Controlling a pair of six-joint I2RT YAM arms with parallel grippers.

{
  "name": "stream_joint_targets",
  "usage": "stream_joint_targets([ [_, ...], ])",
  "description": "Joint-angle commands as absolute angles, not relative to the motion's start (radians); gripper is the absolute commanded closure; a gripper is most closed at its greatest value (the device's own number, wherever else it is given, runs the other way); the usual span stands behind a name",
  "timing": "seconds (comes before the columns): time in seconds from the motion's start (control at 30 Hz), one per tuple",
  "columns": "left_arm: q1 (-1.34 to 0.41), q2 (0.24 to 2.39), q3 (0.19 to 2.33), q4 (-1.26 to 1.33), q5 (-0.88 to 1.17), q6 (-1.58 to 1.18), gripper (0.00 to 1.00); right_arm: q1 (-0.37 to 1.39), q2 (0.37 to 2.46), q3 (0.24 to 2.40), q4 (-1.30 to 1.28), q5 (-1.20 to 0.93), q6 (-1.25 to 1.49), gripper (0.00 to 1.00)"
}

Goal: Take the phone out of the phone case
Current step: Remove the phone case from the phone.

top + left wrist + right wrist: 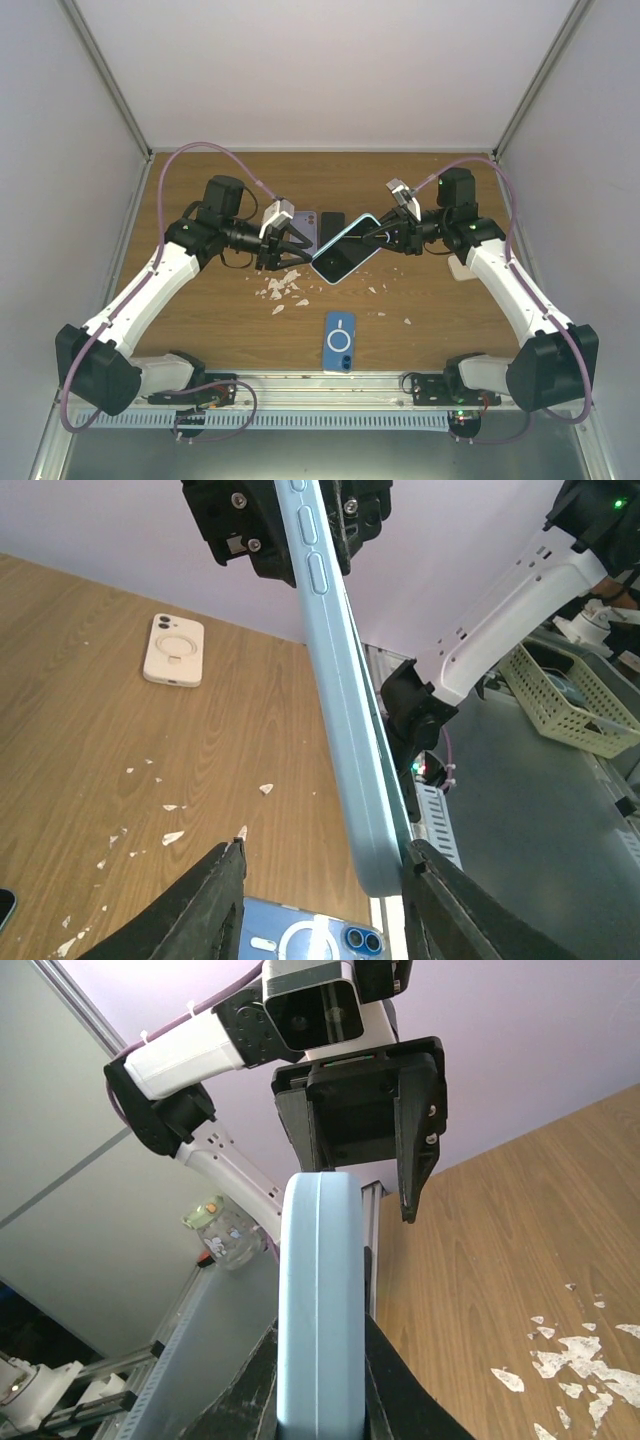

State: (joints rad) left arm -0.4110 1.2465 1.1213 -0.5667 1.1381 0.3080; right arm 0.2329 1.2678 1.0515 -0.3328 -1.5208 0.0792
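step: peeling stage, by my reading. the phone [345, 248] is held in the air between the two arms, above the table [450, 330], and its pale blue phone case [340, 710] looks not yet off.
phone: tilted, with one end toward each arm. in the right wrist view a seam runs down its narrow edge. i take that for the line where case meets handset, though i cannot be sure.
right gripper [381, 237]: closed tight on one end of the phone, with a finger pressed to each flat face, carrying its weight.
left gripper [297, 252]: spread wide around the other end. in the left wrist view the phone's bottom corner leans on one of its fingers [440, 905] while the other stands well clear, so it grips nothing.
next move: the left gripper needs to close on the case's lip or corner alone, not the whole body, then bend it away while the right holds firm. if it clamps both layers together the case will likely not budge.
risk: the phone is off the wood and held at one end only, so a slip means a drop.
around: white flakes [283, 288] lie scattered on the wood below, and a darker blue case [340, 341] lies flat nearer the arm bases.
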Motion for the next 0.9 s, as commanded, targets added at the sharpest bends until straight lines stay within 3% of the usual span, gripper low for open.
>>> stream_joint_targets([
  [0.0,-0.417,1.256,1.121,-0.550,1.089,0.319,0.59,0.239,1.252,1.084,-0.317,-1.580,0.065,0.99],
  [0.87,-0.420,1.336,1.091,-0.510,0.799,0.281,0.82,0.253,1.252,1.105,-0.394,-1.640,0.004,0.99],
])
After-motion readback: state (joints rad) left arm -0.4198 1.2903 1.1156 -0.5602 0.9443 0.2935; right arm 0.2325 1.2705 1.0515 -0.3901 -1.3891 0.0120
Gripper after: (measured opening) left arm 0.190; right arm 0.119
